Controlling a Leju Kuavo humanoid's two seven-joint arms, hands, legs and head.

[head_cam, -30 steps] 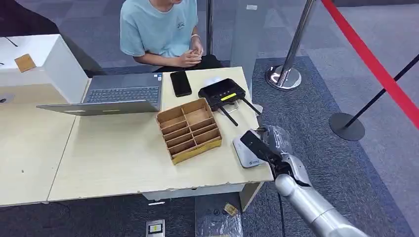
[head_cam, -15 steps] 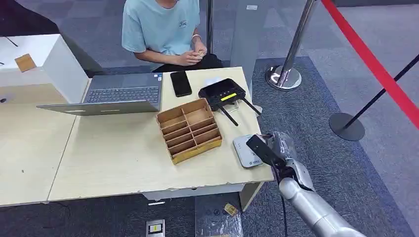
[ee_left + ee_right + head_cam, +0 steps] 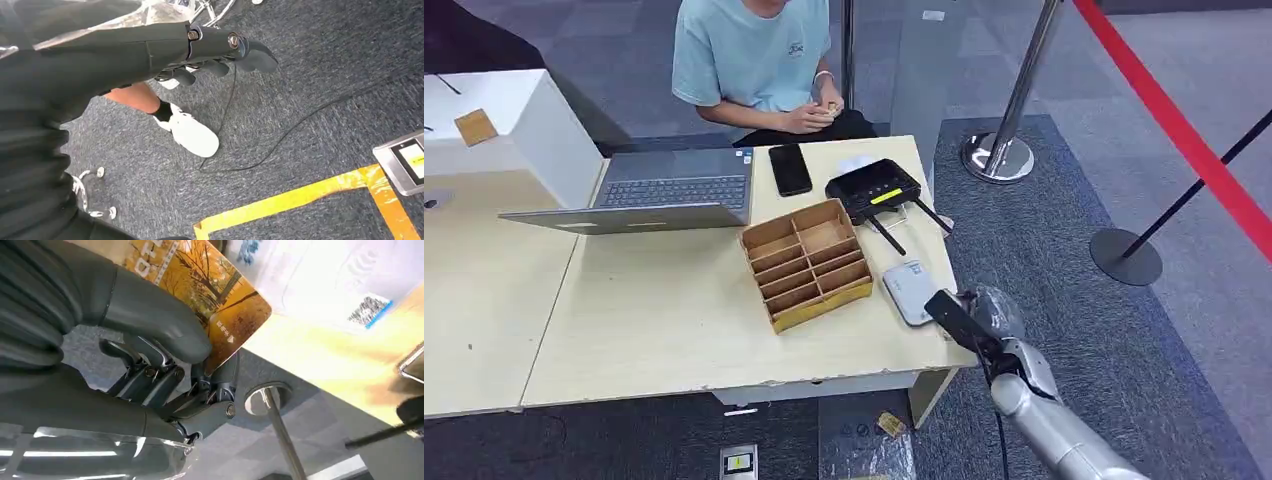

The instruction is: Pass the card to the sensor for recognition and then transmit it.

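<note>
Beside the white card reader (image 3: 910,292), just off the near right corner of the wooden table (image 3: 674,320), the right hand (image 3: 986,325) pinches the card (image 3: 949,318) between its thick thumb and darker fingers. From the head view the card is mostly hidden behind the dark wrist camera, close to the reader's near edge, though whether card and reader touch cannot be told. The right wrist view shows the card's (image 3: 200,292) face printed with orange autumn trees, with the reader (image 3: 320,282) bright and blurred just past it. Left of the reader on the table sits a cardboard divider box (image 3: 807,262), and behind the reader stands a black device with antennas (image 3: 876,190). Farther from the reader lie a black phone (image 3: 790,169) and an open laptop (image 3: 649,195). A person in a light blue shirt (image 3: 752,55) sits at the far side. The left hand (image 3: 220,52) hangs over grey carpet, its fingers loosely curled and holding nothing.
</note>
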